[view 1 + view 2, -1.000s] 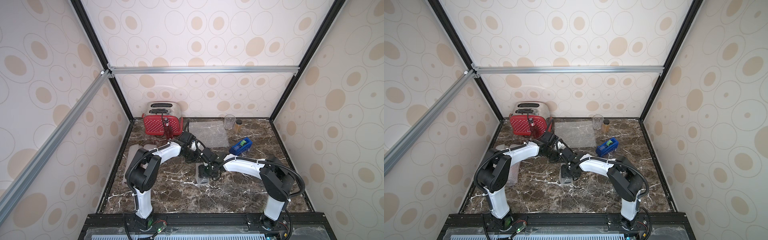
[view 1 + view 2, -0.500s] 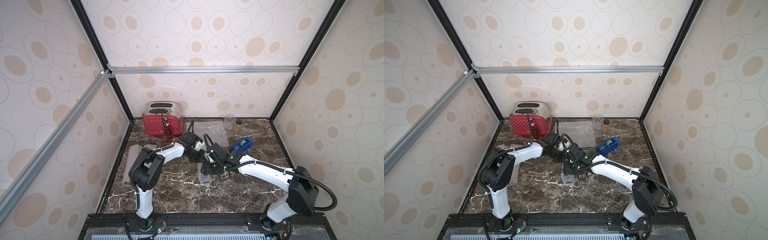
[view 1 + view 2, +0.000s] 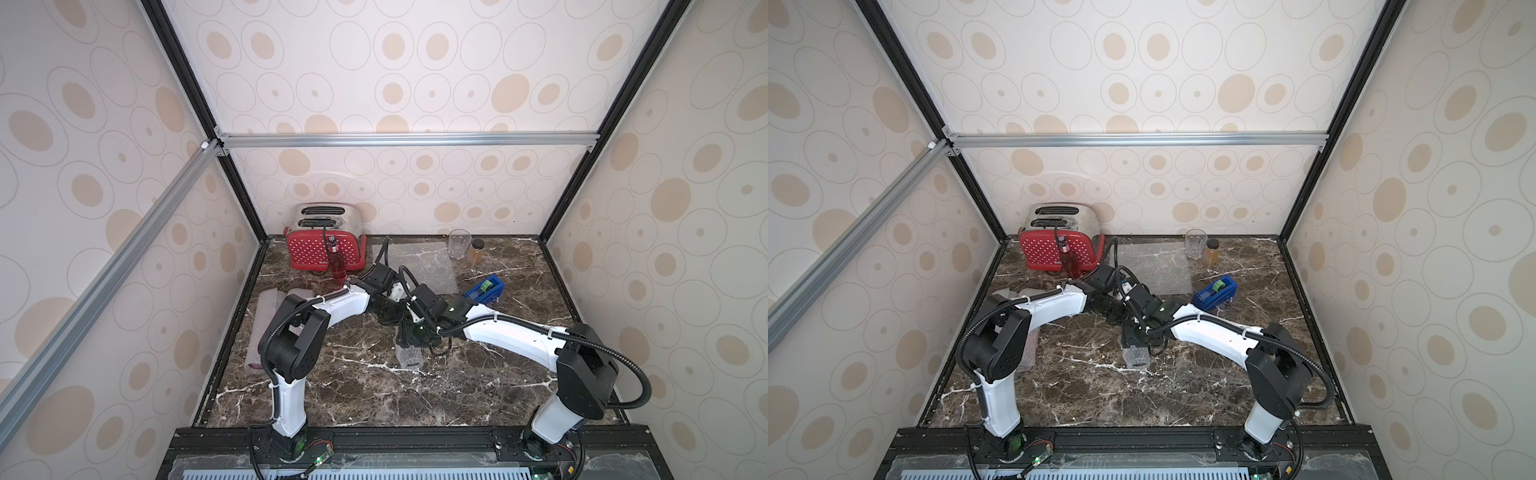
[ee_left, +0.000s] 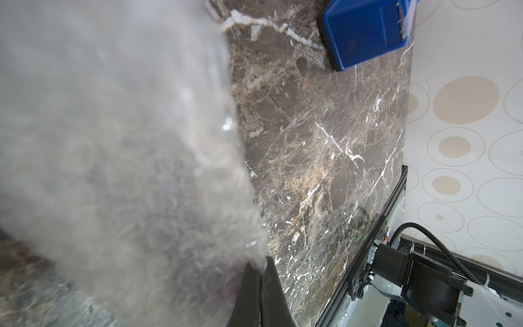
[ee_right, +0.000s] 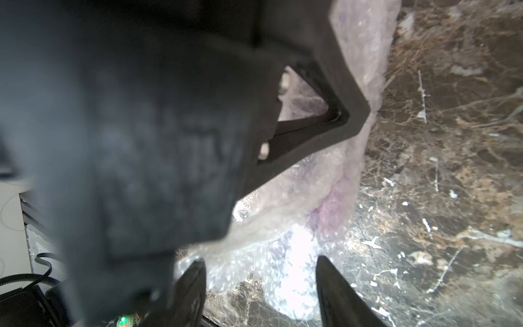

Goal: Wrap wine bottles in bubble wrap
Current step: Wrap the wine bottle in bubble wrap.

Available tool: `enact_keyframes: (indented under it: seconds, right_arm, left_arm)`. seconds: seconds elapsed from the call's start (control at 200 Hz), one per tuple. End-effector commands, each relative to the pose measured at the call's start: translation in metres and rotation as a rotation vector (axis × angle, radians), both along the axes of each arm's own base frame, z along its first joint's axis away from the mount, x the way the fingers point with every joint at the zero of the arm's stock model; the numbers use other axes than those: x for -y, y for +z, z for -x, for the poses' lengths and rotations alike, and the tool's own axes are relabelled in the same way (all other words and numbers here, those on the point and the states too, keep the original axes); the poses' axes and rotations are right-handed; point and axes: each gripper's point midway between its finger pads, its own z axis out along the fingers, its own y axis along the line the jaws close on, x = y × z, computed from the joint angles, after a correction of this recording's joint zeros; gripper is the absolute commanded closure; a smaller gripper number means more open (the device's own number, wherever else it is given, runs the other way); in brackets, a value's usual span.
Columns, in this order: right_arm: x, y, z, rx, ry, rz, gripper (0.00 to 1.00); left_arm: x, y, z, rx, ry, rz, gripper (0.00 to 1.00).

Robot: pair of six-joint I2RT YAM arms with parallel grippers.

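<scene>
Both grippers are tending the bubble wrap (image 4: pixel 113 141): left gripper (image 4: pixel 260 267) pinching its edge, probably against unrolling, right gripper (image 5: pixel 259 260) straddling it, jaws spread.

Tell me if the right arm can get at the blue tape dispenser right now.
Probably yes. The right gripper is open over the wrapped bottle, and the tape dispenser sits on the table just beyond its forearm, with nothing between.

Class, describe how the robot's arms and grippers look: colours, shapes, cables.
The left arm and right arm match: white shells, black rounded joints, ribbed black cables held by white ties. The left gripper and right gripper have black tapered fingers.
</scene>
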Motion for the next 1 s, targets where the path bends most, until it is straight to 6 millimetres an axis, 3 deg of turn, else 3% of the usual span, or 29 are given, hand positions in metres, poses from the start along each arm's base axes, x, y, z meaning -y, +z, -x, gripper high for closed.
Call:
enact_keyframes:
  seconds: [0.0,0.301,0.411,0.601,0.641,0.777,0.867,0.997]
  right_arm:
    - [0.0,0.016,0.002,0.011,-0.016,-0.018,0.36]
    - [-0.012,0.031,0.001,0.092,-0.004,-0.06,0.35]
    - [-0.005,0.027,-0.001,0.146,-0.029,-0.029,0.35]
    - [0.012,0.001,-0.001,0.118,-0.058,0.1,0.38]
    - [0.017,-0.004,0.001,0.103,-0.063,0.127,0.44]
    - [0.028,-0.014,0.007,0.049,-0.074,0.134,0.79]
    - [0.037,-0.016,0.01,0.034,-0.09,0.116,0.96]
    - [0.051,-0.016,0.013,0.024,-0.111,0.099,1.0]
  left_arm:
    - [-0.052,-0.074,0.03,-0.139,0.031,-0.298,0.98]
    - [-0.054,-0.076,0.03,-0.143,0.034,-0.308,0.97]
    - [-0.054,-0.075,0.03,-0.143,0.036,-0.307,0.97]
    - [-0.055,-0.076,0.03,-0.143,0.035,-0.311,0.97]
    - [-0.055,-0.076,0.03,-0.143,0.034,-0.312,0.97]
    - [-0.056,-0.076,0.029,-0.136,0.032,-0.319,0.97]
    - [-0.057,-0.078,0.03,-0.136,0.03,-0.323,0.96]
    - [-0.058,-0.079,0.03,-0.132,0.027,-0.332,0.94]
